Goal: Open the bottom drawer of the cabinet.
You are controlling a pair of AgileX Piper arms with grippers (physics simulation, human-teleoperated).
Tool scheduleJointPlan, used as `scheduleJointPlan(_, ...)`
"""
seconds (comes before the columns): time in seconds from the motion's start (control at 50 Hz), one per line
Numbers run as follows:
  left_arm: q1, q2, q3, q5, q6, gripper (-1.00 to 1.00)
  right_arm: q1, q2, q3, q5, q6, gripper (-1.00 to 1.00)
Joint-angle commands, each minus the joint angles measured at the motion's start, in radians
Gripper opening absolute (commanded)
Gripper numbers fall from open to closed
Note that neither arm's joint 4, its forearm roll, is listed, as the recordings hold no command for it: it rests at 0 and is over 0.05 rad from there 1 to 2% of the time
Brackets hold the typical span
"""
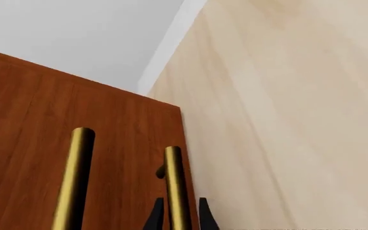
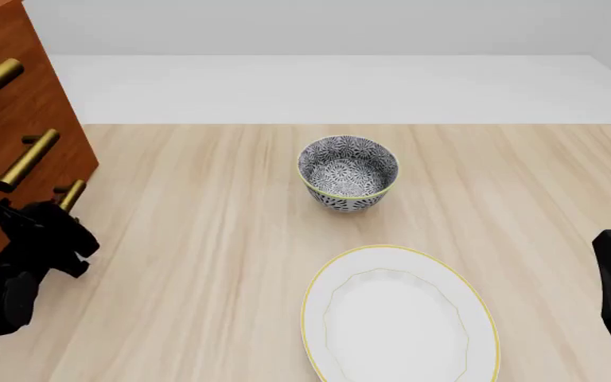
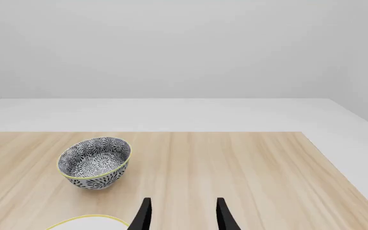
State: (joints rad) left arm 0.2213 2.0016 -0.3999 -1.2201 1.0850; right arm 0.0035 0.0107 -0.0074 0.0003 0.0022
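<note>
The bottom drawer's brass bar handle [image 1: 177, 187] sits between the left hand's [image 1: 178, 218] black fingers, low on the reddish-brown wooden cabinet [image 2: 19, 119], mostly cropped at far left. The right hand [image 3: 180, 215] hangs spread wide, empty, over the pale wood surface [image 2: 210, 239].

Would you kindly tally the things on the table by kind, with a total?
Cabinet: 1
Bowl: 1
Plate: 1
Total: 3
</note>
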Motion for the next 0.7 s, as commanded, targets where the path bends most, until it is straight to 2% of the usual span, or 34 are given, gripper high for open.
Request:
scheduleJointPlan(0.02, -0.028, 0.031, 0.05, 0.0, 0.039, -1.0, 0.0, 0.0, 0.0, 0.0, 0.0, 1.0)
scheduleJointPlan(0.5, -0.163, -0.091, 0.116, 0.0, 0.06, -1.0, 0.0, 0.0, 0.0, 0.0, 0.0, 1.0)
scheduleJointPlan(0.7, -0.218, -0.071, 0.104, 0.0, 0.061, -1.0, 0.0, 0.0, 0.0, 0.0, 0.0, 1.0)
